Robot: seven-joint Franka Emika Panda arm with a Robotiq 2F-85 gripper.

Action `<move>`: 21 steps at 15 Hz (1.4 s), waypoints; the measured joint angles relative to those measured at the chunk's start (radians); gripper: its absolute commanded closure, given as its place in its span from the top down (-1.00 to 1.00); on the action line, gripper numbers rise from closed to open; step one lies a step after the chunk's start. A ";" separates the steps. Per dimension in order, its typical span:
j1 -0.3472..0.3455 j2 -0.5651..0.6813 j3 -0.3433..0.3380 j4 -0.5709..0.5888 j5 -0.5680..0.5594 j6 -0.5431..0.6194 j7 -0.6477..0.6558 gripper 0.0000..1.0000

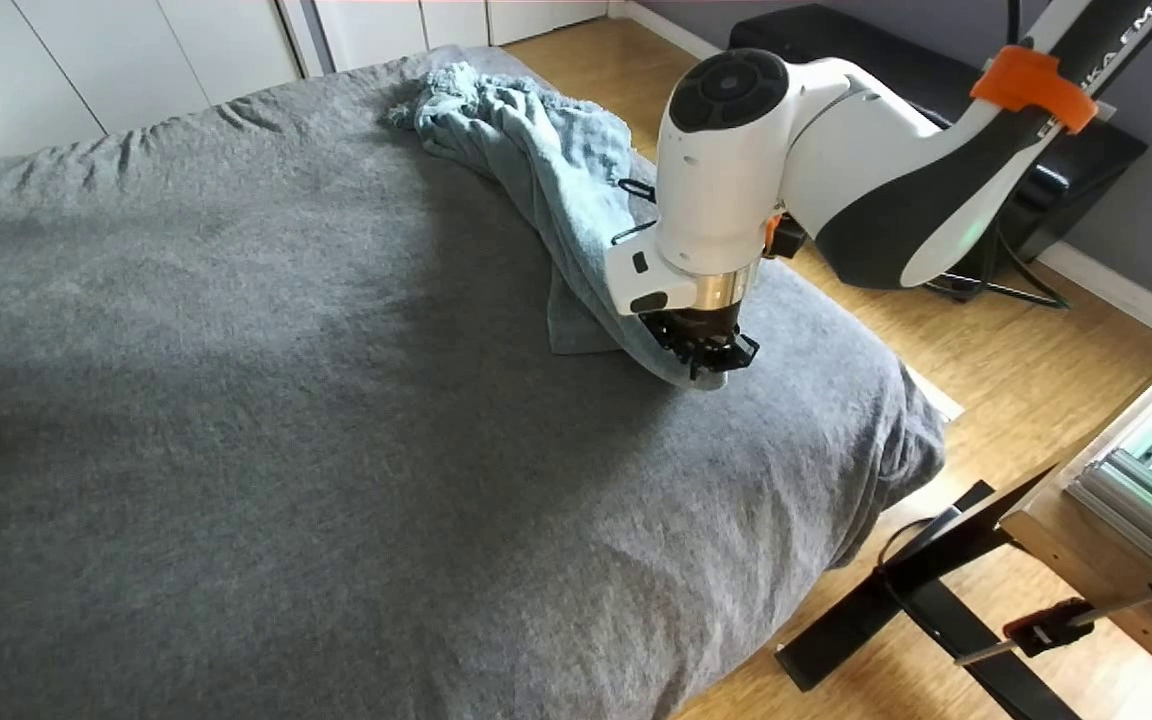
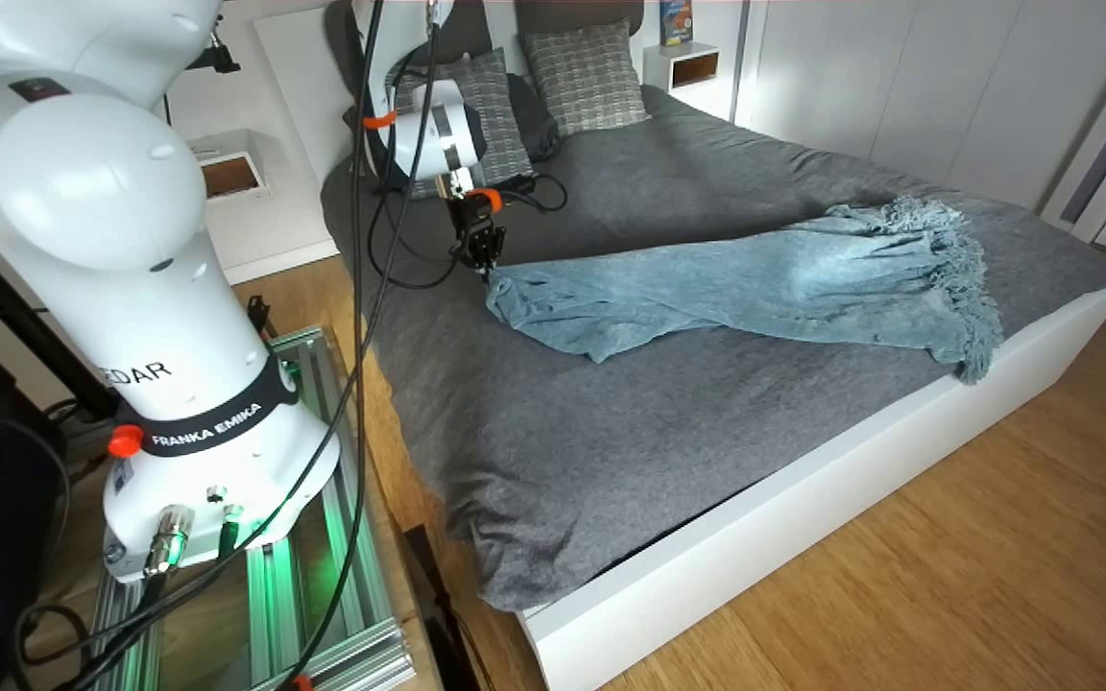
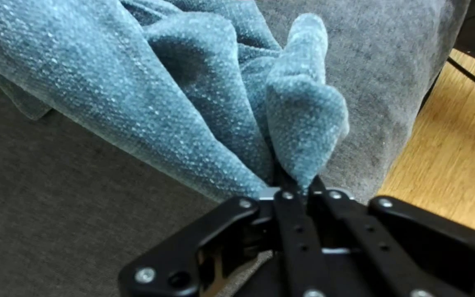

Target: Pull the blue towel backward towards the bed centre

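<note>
The blue towel (image 1: 576, 190) lies stretched in a long crumpled strip across the grey bed (image 1: 286, 420). In an exterior view the towel (image 2: 745, 288) has its fringed end near the white bed edge and its near end at my gripper (image 2: 486, 271). In the wrist view my gripper (image 3: 297, 187) is shut on a pinched fold of the towel (image 3: 118, 86), which bunches up around the fingers. In an exterior view my gripper (image 1: 706, 368) is low over the bed at the towel's end. The fingertips are partly hidden by cloth.
The white bed frame (image 2: 803, 509) edges the mattress. Grey patterned pillows (image 2: 587, 82) lie at the head. A loose black cable (image 2: 539, 203) hangs by the wrist. A black box (image 1: 1016, 190) stands on the wooden floor. The robot's base table (image 1: 1126, 560) stands beside the bed.
</note>
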 measured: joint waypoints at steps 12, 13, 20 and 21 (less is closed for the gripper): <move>0.086 0.055 0.010 0.251 -0.077 -0.042 -0.148 -0.96; 0.105 0.066 0.009 0.290 -0.092 -0.042 -0.165 -0.96; 0.239 0.180 0.006 0.541 -0.142 -0.037 -0.324 -0.96; 0.261 0.199 0.006 0.576 -0.142 -0.037 -0.350 -0.96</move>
